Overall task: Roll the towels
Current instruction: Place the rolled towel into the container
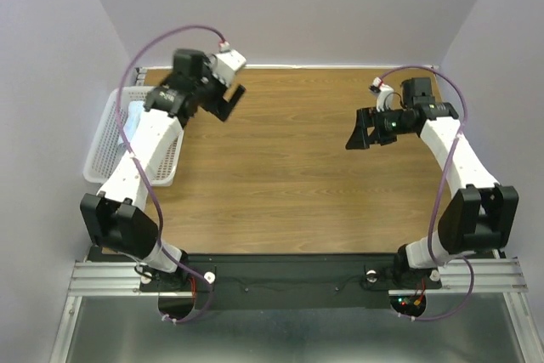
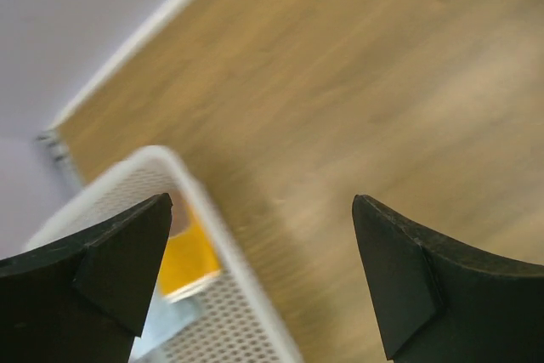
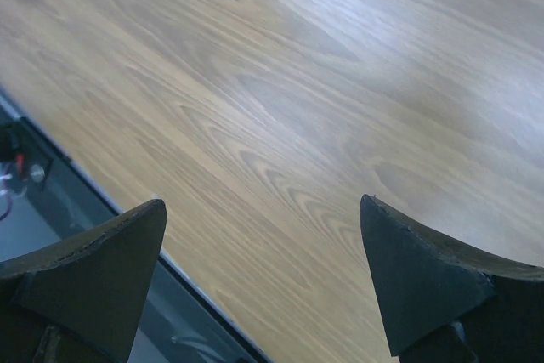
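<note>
Both towels lie inside the white perforated basket (image 1: 104, 149) at the left edge of the desk (image 1: 289, 180): the mustard-yellow towel (image 2: 189, 263) sits next to the light blue towel (image 2: 166, 319), both partly hidden by the basket wall. The left pincer (image 2: 262, 201) hangs above the desk just beside the basket rim, jaws wide apart and holding nothing. The right pincer (image 3: 262, 201) hangs over bare wood on the right side, well apart from the basket, jaws also wide and holding nothing.

white perforated basket (image 1: 100, 152) — table's left edge | wood-grain table (image 1: 289, 176) | aluminium rail (image 1: 102, 278) — near edge
</note>
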You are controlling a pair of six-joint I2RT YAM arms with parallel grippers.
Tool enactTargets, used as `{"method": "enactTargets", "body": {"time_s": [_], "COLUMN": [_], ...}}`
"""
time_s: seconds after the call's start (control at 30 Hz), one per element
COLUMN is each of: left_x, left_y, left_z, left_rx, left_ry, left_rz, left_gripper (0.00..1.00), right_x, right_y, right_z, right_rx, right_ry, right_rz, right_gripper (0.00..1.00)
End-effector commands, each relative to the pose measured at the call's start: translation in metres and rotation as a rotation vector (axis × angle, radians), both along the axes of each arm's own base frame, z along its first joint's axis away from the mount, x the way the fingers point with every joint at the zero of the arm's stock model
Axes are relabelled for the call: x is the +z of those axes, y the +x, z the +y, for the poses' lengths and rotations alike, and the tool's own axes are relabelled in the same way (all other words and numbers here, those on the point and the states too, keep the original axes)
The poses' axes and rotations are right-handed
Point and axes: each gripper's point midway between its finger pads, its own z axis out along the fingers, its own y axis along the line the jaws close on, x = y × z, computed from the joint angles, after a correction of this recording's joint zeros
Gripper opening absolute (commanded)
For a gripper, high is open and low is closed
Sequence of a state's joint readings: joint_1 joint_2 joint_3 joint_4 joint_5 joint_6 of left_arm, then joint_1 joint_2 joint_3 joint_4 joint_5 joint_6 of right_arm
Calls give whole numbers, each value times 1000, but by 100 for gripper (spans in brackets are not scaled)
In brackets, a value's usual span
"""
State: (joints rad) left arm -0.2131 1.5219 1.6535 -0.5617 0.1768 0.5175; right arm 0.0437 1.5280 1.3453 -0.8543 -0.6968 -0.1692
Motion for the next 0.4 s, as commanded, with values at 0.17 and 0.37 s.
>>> {"method": "enactTargets", "body": {"time_s": [0.17, 0.37], "left_x": [-96, -113], "left_y": [-62, -72], "left_z": [-76, -79], "left_rx": [-128, -153], "left_ry": [-51, -40], "left_rz": [122, 142], "left_gripper": [99, 99], "right_x": [-33, -35], "right_y": [-30, -43], "right_z": [-22, -24], "right_rx": [-57, -61], "right_ry": [-105, -113], "right_rz": [-35, -60], "right_gripper": [100, 100]}}
